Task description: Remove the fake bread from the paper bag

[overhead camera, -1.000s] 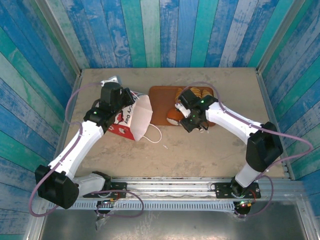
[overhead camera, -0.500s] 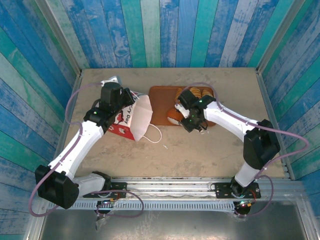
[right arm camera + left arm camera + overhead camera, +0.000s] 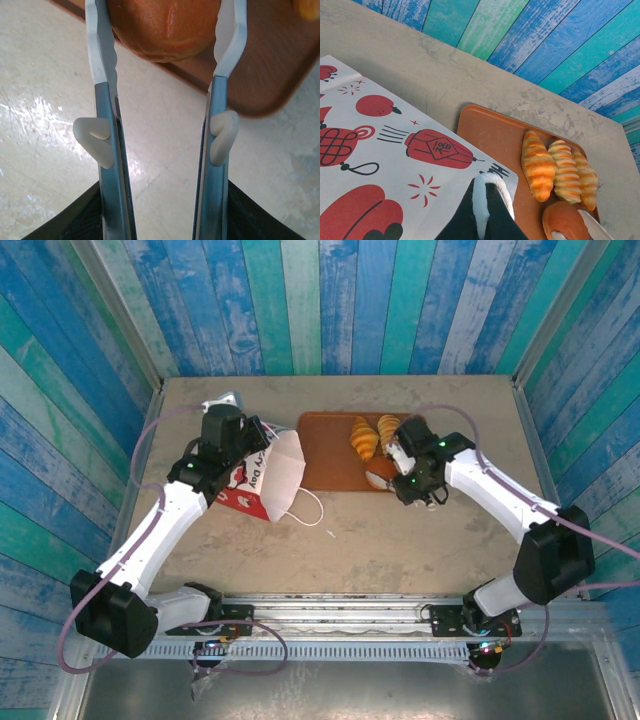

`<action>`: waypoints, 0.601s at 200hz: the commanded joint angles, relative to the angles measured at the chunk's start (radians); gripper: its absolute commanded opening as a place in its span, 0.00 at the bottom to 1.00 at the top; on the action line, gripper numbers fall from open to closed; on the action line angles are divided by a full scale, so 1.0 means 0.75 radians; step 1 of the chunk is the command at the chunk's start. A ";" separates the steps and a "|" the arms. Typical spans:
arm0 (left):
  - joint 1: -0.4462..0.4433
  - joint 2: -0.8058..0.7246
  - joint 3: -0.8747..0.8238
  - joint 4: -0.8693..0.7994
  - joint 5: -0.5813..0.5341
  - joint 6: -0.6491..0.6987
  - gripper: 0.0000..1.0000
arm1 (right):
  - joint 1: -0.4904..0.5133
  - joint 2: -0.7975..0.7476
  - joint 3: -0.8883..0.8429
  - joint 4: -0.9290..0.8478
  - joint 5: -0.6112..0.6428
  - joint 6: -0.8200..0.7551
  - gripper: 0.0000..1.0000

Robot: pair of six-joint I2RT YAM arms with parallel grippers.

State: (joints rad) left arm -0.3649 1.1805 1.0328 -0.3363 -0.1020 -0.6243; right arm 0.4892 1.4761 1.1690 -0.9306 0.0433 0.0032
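OK, paper bag [image 3: 262,480] lies on its side on the table [image 3: 400,540], just beside the left rim of the brown tray [image 3: 325,445]. A thin loop handle [image 3: 305,508] lies on the table at the bag's near side. White paper, red printed panels facing up. Left gripper [image 3: 487,197] is clenched on the bag's other handle, fingers pressed together.

Fake bread out on the tray: golden croissants [image 3: 538,165] side by side and touching, toward the far right part. An orange-brown roll [image 3: 161,27] sits at the tray's near edge, between the fingers of the right gripper [image 3: 165,20]. In the right wrist view, the finger on the left [image 3: 100,40] lies against the roll. The other is at or just off its side, so can't tell if it's grasped or only bracketed. Inside of the bag is hidden.
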 commanded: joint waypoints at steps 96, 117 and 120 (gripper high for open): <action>-0.004 -0.019 -0.001 0.050 0.011 0.012 0.00 | -0.180 -0.079 -0.067 -0.087 0.019 0.037 0.54; -0.004 -0.020 -0.003 0.054 0.010 0.010 0.00 | -0.182 -0.065 -0.075 -0.079 0.042 0.039 0.54; -0.004 -0.020 -0.003 0.054 0.011 0.010 0.00 | -0.184 -0.062 -0.077 -0.076 0.047 0.040 0.54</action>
State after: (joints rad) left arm -0.3649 1.1805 1.0328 -0.3210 -0.0917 -0.6243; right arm 0.3546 1.4178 1.1282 -0.9874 0.0498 0.0257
